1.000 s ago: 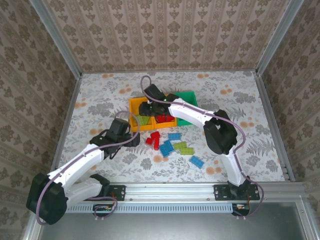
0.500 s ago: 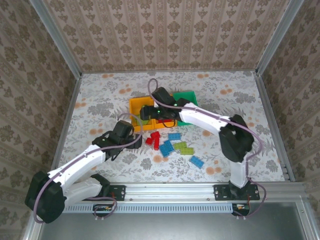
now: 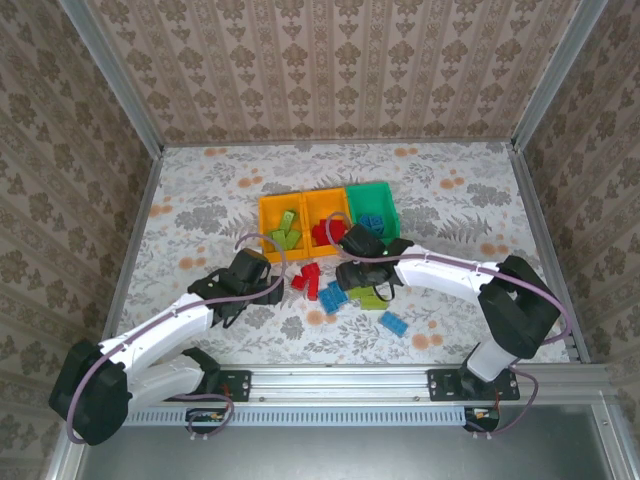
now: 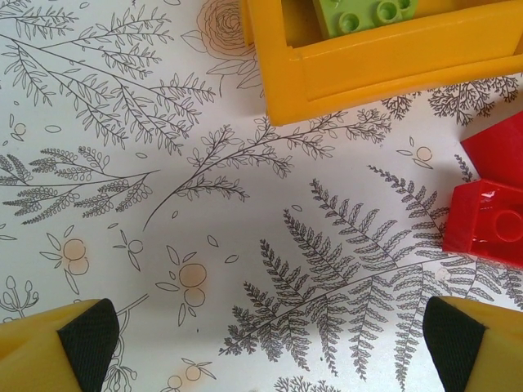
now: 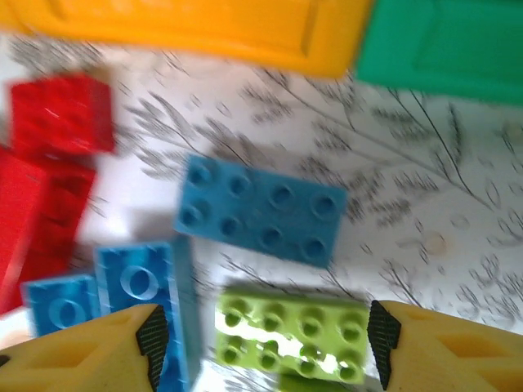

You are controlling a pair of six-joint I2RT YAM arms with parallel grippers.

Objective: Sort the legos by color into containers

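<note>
We see the whole table [image 3: 200, 190] from a fixed camera high above and behind the arm bases, tilted toward the far wall, distant enough that bricks look tiny. Our left wrist camera faces straight down, very close to the cloth, the left gripper [image 4: 270, 347] framing its bottom corners; it shares with the overhead view a corner of the left orange-yellow bin [image 4: 368, 73] and the red bricks [image 4: 490, 220]. Our right wrist camera, equally close and slightly blurred, looks down past the right gripper [image 5: 265, 347]; it shares with the overhead view the blue brick [image 5: 260, 209], the lime brick [image 5: 290, 335] and the green bin [image 5: 441, 45].
</note>
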